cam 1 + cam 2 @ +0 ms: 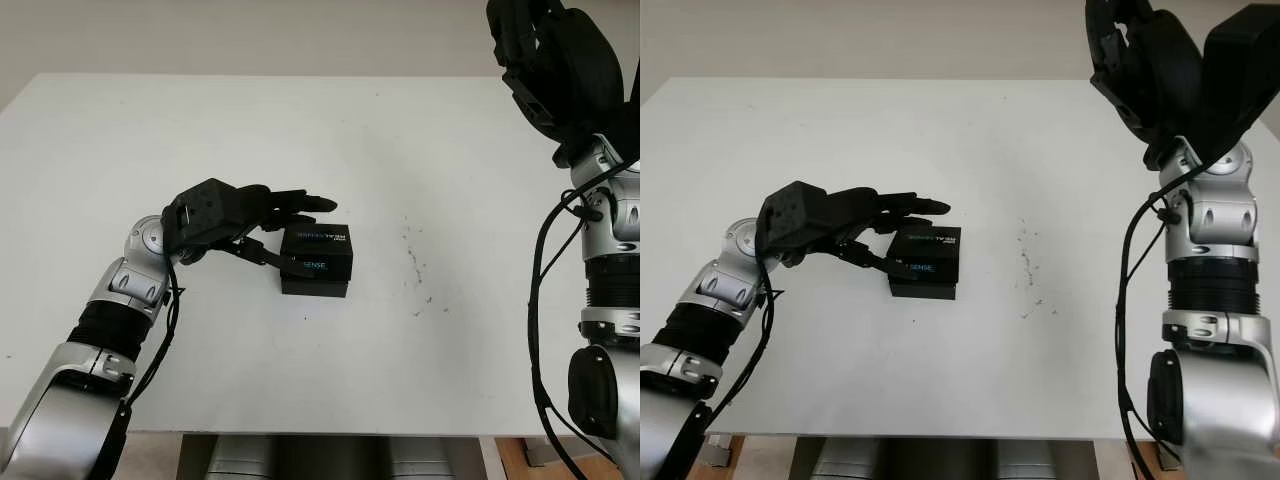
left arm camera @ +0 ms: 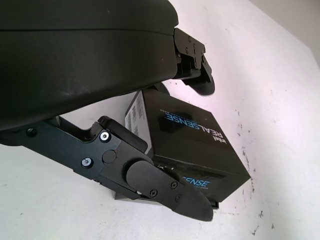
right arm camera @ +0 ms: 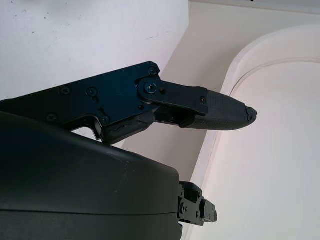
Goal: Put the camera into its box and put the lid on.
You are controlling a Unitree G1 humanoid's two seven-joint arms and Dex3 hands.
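Box (image 1: 317,259): black, lid on, mid-table (image 1: 400,380).
L hand (image 1: 240,222): fingers (image 2: 175,192) closing round box.
R hand (image 1: 560,60): raised far right, open.

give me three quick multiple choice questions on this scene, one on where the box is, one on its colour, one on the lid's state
1. Where is the box?
A. middle of the table
B. far right corner
C. on the floor

2. What colour is the box?
A. white
B. black with blue lettering
C. red

3. What state is the lid in?
A. leaning on the wall
B. on the box
C. in the right robot hand

Key: 1 A, it sits mid-table beside the left robot hand. 2 B, blue print shows on its black lid. 3 B, the box is covered, the left hand's fingers at its sides.
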